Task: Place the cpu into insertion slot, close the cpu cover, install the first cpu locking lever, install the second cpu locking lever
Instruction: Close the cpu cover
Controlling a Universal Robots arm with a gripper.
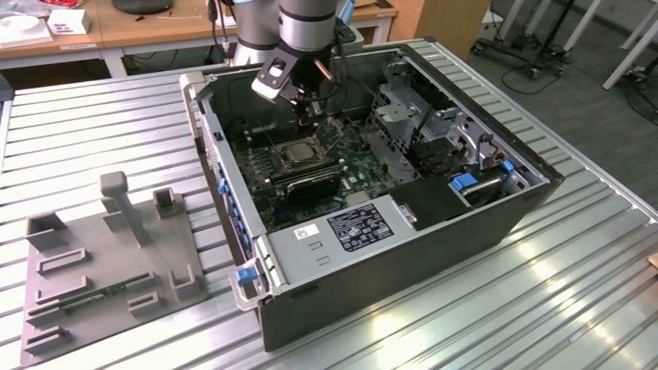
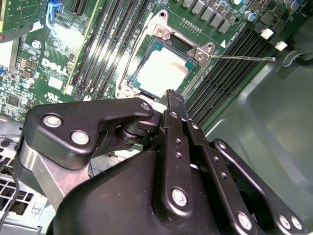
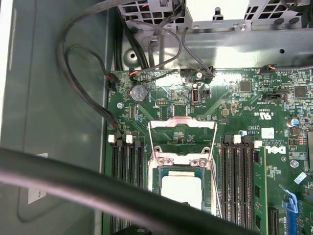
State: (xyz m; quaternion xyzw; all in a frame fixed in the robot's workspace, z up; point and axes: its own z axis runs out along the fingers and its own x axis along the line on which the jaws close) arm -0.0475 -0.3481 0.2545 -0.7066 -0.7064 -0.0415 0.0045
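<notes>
Over ribbed worktop (image 1: 123, 123), hovering, gripper (image 2: 169, 97) pinched closed and empty, judging springy wire lever (image 2: 242, 58) best pressed near its tip.

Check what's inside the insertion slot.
The cpu sits in the insertion slot, its pale face uncovered, the cpu cover standing open. The frame surrounds its edges; the slot's floor beneath is covered.

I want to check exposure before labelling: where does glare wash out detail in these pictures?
In both wrist views the cpu face is blown out white; in the exterior view, bright reflections streak the ribbed metal table.
</notes>
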